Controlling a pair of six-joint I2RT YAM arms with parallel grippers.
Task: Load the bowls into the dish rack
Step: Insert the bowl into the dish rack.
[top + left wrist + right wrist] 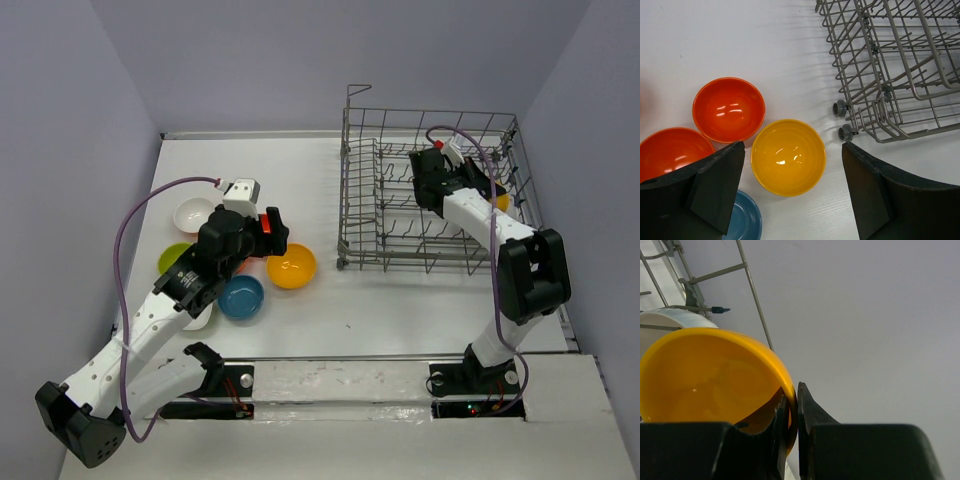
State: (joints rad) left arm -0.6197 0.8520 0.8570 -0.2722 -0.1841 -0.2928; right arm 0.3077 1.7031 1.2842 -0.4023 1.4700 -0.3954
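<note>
– What is gripped by the right claw [794, 402]?

– The rim of a yellow bowl [705, 380] is pinched tight between its two fingers. The bowl is held tilted, up inside the dish rack [754, 292]. A white bowl [675, 317] is seen just behind it, past the wires.

– And the left claw [792, 150]?

– It is spread wide, and nothing is held in it. It is hung over the table [765, 40], right above a second yellow bowl [788, 157].

– What is found around that one?

– In the wrist view, a red-orange bowl [729, 109] is set just beside it, up and to the left. Another red-orange bowl [670, 150] is set next to that, partly hidden by a finger. A blue bowl [745, 220] is seen at the bottom edge. A corner of the rack is placed near on the right, apart from the bowl.

– And from above?

– A round white bowl [193, 213] and a lime green bowl [175, 257] are laid farther left on the table.
</note>
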